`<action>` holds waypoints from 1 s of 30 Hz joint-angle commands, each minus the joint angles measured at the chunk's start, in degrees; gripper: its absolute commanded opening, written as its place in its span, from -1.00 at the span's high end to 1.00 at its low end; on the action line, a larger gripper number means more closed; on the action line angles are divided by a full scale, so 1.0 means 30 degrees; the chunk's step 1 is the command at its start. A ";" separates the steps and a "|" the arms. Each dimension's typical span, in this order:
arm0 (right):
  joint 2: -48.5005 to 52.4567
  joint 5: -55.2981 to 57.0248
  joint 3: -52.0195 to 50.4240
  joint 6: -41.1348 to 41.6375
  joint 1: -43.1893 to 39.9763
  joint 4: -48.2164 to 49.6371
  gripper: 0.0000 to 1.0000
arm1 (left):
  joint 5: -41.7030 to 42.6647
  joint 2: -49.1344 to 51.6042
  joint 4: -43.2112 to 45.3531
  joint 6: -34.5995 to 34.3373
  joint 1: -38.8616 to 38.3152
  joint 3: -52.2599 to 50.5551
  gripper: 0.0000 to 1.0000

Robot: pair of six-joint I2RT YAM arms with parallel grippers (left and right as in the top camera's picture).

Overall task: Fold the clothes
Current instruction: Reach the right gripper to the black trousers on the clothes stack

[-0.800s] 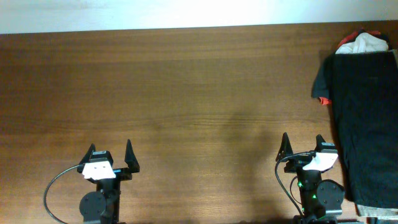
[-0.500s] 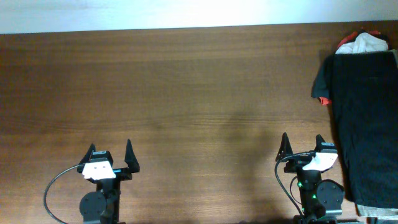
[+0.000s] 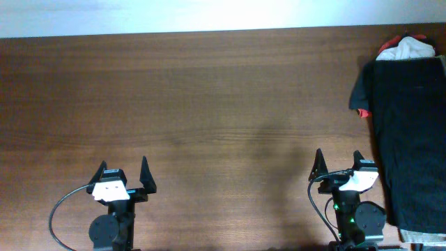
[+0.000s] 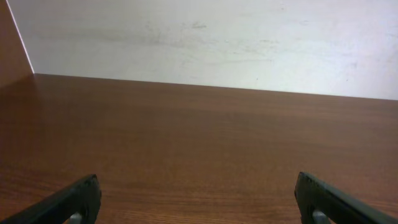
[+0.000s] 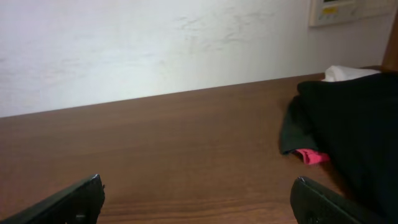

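Note:
A pile of clothes lies at the table's right edge. A long black garment (image 3: 411,139) lies on top, with a white and red piece (image 3: 408,47) at its far end and a bit of red cloth (image 3: 363,112) at its left side. The black garment also shows in the right wrist view (image 5: 354,124). My left gripper (image 3: 124,173) is open and empty near the front edge, far left of the pile; its fingers frame bare wood in the left wrist view (image 4: 198,199). My right gripper (image 3: 339,164) is open and empty, just left of the black garment, also seen in the right wrist view (image 5: 199,199).
The brown wooden table (image 3: 209,104) runs across the view, with a white wall (image 4: 205,37) behind its far edge. A wall panel (image 5: 342,9) sits at the upper right in the right wrist view.

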 commanded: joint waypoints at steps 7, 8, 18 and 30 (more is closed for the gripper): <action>0.0087 -0.9617 0.1545 0.6688 0.0102 0.7096 -0.97 | -0.0066 -0.0080 -0.0015 0.0306 0.0066 -0.0102 -0.98; 0.0816 -0.9041 0.3060 0.5799 0.0102 0.6601 -0.97 | -0.0066 -0.0080 -0.0015 0.0306 0.0066 -0.0102 -0.98; 2.6848 0.3840 3.0498 -0.4146 0.0080 -1.1438 -0.97 | -0.0066 -0.0080 -0.0015 0.0306 0.0066 -0.0102 -0.98; 4.0035 0.7541 3.3230 -0.5501 -0.5479 -0.9843 -0.97 | -0.0066 -0.0080 -0.0015 0.0306 0.0066 -0.0102 -0.99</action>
